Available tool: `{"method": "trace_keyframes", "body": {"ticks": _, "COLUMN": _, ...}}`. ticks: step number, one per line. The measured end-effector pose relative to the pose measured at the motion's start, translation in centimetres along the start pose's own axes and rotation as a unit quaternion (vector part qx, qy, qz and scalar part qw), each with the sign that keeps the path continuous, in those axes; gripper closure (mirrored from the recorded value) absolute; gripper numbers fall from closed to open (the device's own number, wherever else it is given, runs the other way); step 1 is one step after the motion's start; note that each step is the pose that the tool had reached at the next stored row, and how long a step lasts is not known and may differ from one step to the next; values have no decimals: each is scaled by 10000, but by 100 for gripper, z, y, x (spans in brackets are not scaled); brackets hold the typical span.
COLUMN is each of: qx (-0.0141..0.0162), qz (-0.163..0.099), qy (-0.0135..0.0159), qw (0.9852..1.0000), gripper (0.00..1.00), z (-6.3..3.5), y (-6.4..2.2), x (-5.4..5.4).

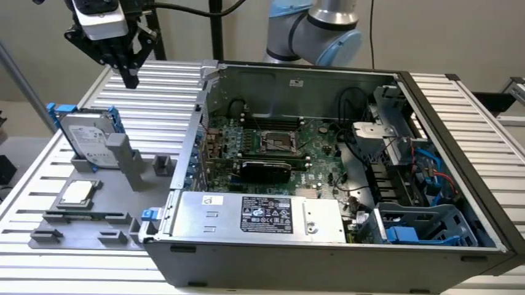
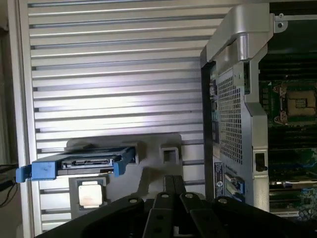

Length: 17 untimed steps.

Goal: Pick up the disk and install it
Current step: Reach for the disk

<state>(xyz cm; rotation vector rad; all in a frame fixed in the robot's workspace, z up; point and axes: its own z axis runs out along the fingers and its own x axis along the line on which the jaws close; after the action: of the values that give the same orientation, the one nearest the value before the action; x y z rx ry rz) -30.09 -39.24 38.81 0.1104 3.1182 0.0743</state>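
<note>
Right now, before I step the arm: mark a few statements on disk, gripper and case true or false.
1. The disk stands on edge in the grey fixture. True.
2. The gripper grips the disk. False: it hangs higher up, apart from the disk, shut on nothing.
3. The processor chip lies flat on the grey fixture. True.
4. The computer case is closed. False: it lies open, with the motherboard exposed.

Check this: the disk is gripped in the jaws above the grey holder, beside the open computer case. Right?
No. The exterior view shows the disk standing in the grey holder, beside the open computer case; the gripper hangs above it, apart.
</note>
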Motion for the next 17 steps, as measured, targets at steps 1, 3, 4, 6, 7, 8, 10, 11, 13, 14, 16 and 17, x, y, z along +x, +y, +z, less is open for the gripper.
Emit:
{"method": "trace_keyframes", "body": {"ticks": 1, "qx": 0, "qz": 0, "qy": 0, "qw": 10000, "gripper": 100, "z": 3, "y": 0, "x": 45}}
{"method": "trace_keyframes", "body": {"ticks": 3, "qx": 1, "qz": 0, "qy": 2, "qw": 10000, "gripper": 100, "z": 11, "y": -2, "x": 137}}
{"method": "trace_keyframes", "body": {"ticks": 4, "qx": 1, "qz": 0, "qy": 2, "qw": 10000, "gripper": 100, "z": 15, "y": -3, "x": 186}}
{"method": "trace_keyframes", "body": {"ticks": 6, "qx": 2, "qz": 0, "qy": 4, "qw": 10000, "gripper": 100, "z": 22, "y": -4, "x": 275}}
{"method": "trace_keyframes", "body": {"ticks": 7, "qx": 1, "qz": 0, "qy": 4, "qw": 10000, "gripper": 100, "z": 27, "y": -5, "x": 322}}
{"method": "trace_keyframes", "body": {"ticks": 8, "qx": 2, "qz": 0, "qy": 4, "qw": 10000, "gripper": 100, "z": 31, "y": -6, "x": 365}}
{"method": "trace_keyframes", "body": {"ticks": 10, "qx": 3, "qz": 0, "qy": 6, "qw": 10000, "gripper": 100, "z": 40, "y": -7, "x": 458}}
{"method": "trace_keyframes", "body": {"ticks": 11, "qx": 3, "qz": 0, "qy": 7, "qw": 10000, "gripper": 100, "z": 45, "y": -7, "x": 504}}
{"method": "trace_keyframes", "body": {"ticks": 13, "qx": 5, "qz": 1, "qy": 8, "qw": 10000, "gripper": 100, "z": 55, "y": -8, "x": 594}}
{"method": "trace_keyframes", "body": {"ticks": 14, "qx": 6, "qz": 0, "qy": 9, "qw": 10000, "gripper": 100, "z": 61, "y": -8, "x": 643}}
{"method": "trace_keyframes", "body": {"ticks": 16, "qx": 8, "qz": 0, "qy": 11, "qw": 10000, "gripper": 100, "z": 74, "y": -7, "x": 732}}
{"method": "trace_keyframes", "body": {"ticks": 17, "qx": 9, "qz": 0, "qy": 11, "qw": 10000, "gripper": 100, "z": 81, "y": -7, "x": 777}}
